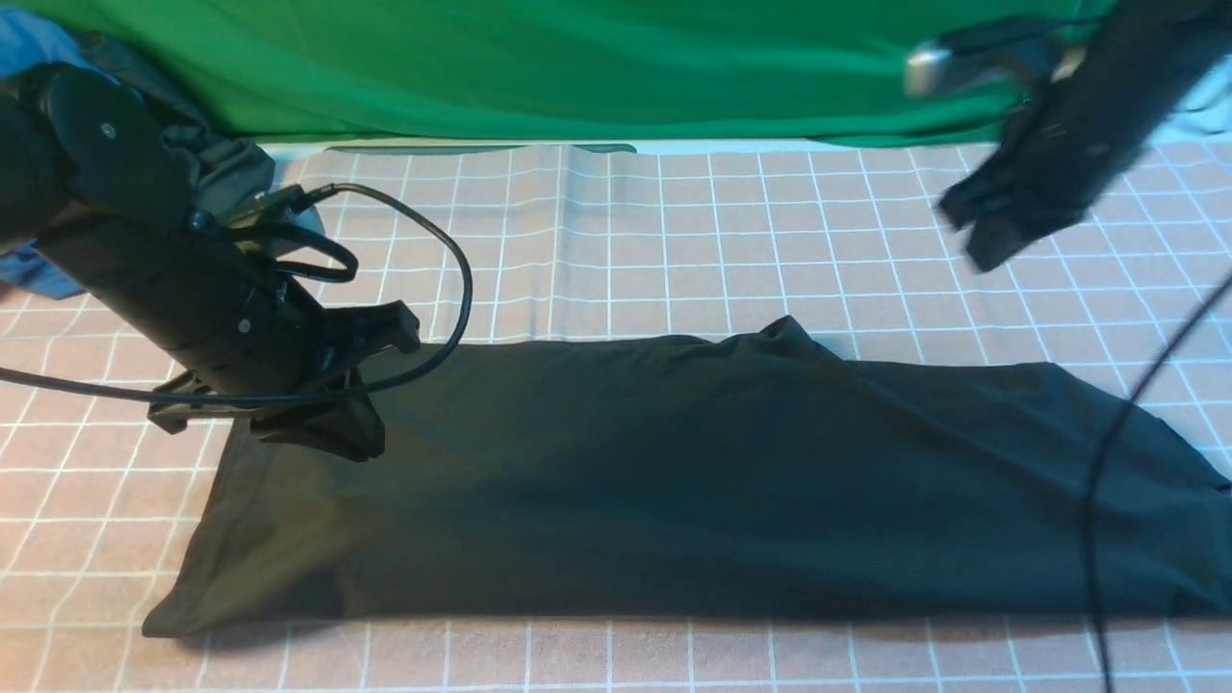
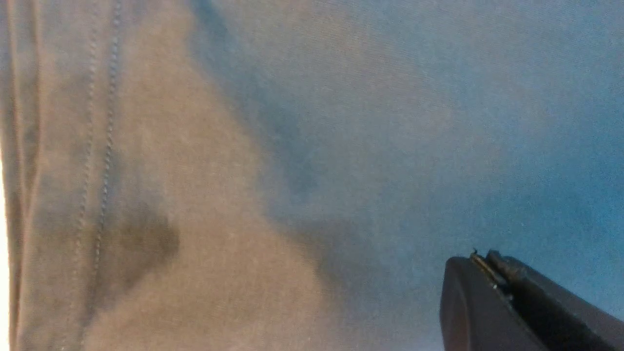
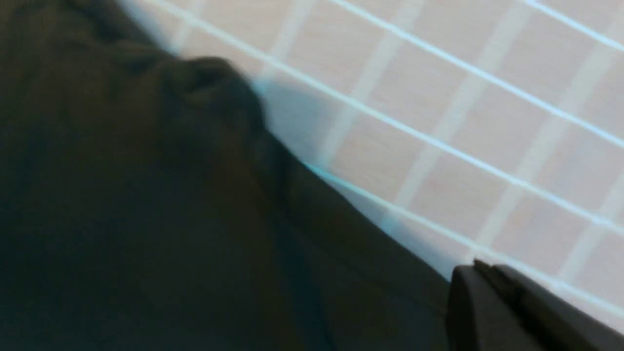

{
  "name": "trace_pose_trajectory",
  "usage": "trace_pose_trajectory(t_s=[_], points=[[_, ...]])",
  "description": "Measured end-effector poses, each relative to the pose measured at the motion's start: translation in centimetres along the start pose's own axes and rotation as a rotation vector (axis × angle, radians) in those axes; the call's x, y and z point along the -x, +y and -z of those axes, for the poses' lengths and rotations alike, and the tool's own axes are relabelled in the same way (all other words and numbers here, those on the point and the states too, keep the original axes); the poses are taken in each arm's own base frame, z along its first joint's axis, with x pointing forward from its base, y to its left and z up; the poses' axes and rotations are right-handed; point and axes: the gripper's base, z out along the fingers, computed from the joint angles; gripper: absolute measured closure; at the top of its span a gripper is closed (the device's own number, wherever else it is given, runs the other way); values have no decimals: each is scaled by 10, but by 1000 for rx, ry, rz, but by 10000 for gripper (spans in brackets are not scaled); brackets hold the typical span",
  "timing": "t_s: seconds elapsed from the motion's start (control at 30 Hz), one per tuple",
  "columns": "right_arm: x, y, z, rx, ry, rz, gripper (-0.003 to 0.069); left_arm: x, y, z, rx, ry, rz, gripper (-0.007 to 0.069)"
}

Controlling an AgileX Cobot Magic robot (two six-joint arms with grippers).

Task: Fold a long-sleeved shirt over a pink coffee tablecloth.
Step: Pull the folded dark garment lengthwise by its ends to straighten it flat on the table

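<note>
The long-sleeved shirt [image 1: 674,481] lies as a long black band across the pink coffee tablecloth [image 1: 674,241], with a small raised peak at its far edge. My left gripper [image 1: 327,438] is low over the shirt's far left corner. In the left wrist view the left gripper [image 2: 480,258] is shut, nothing shows between its tips, and the shirt [image 2: 243,170] with a stitched hem fills the picture close beneath. My right gripper [image 1: 991,245] hangs blurred above the tablecloth at the far right, clear of the shirt. The right gripper [image 3: 480,268] is shut and empty over the shirt's [image 3: 146,219] edge.
A plain green cloth [image 1: 577,67] hangs along the back. A blue garment [image 1: 38,274] and a dark grey one [image 1: 231,164] lie at the far left behind my left arm. One cable [image 1: 452,289] loops over the shirt's left end; another cable [image 1: 1107,481] crosses its right end.
</note>
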Motion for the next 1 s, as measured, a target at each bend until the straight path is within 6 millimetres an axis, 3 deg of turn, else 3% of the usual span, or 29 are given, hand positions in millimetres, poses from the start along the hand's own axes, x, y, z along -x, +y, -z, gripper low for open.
trace_pose_trajectory(t_s=[0.07, 0.2, 0.3, 0.37, 0.43, 0.6, 1.0], points=[[-2, -1, 2, 40, -10, -21, 620, 1, 0, 0, -1, -9, 0, 610], [-2, 25, -14, 157, -48, 74, 567, 4, -1, 0, -6, -42, 5, 611], [3, 50, -30, 162, -84, 189, 469, 4, -1, 0, -7, -43, 5, 611], [9, 71, -48, 149, -123, 284, 363, 4, -1, 0, -8, -42, 7, 611], [13, 81, -60, 137, -141, 330, 323, 4, -1, 0, -8, -39, 7, 611], [13, 94, -87, 119, -132, 390, 314, 3, -1, 0, -7, -30, 7, 611], [10, 89, -116, 98, -104, 394, 314, 3, -1, 0, -6, -29, 6, 611]])
